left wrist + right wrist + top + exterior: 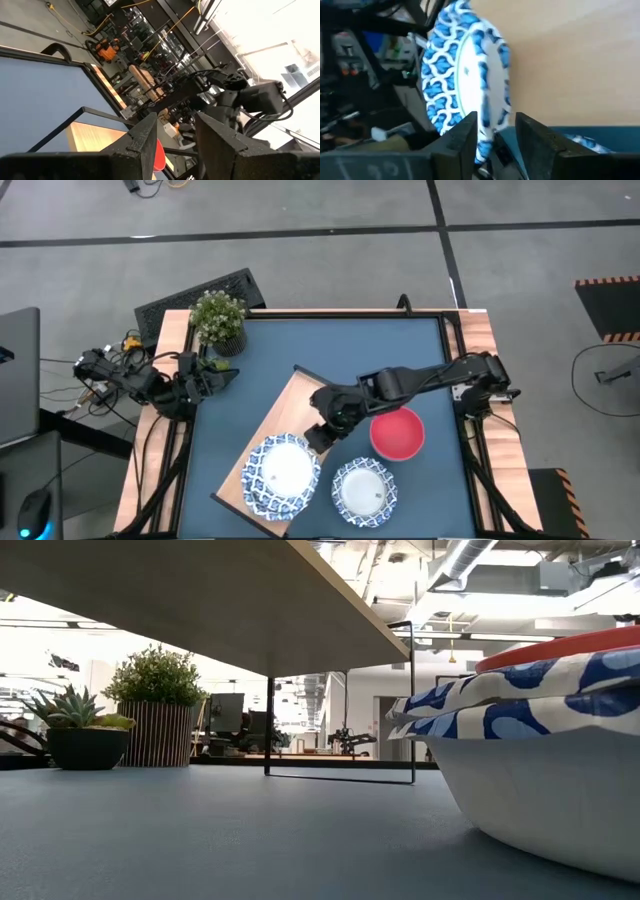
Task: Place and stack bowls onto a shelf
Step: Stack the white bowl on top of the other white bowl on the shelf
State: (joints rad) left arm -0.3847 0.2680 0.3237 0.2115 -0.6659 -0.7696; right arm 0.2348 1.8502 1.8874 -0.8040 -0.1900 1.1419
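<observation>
We judge one round blue-and-white patterned bowl (282, 473) already sits on the long light wooden shelf (284, 415), at seven o'clock of the dark blue desk (330, 350); our right gripper (318, 434), slightly parted and empty, hovers beside it, so next comes nudging that patterned bowl.

Dark blue tabletop (250, 370) carrying a raised wooden shelf (285, 405)

A patterned bowl (281, 472) sits on the shelf; another patterned bowl (364, 492), a red bowl (398, 434) and seemingly two potted plants (218, 320) rest on the tabletop.
</observation>
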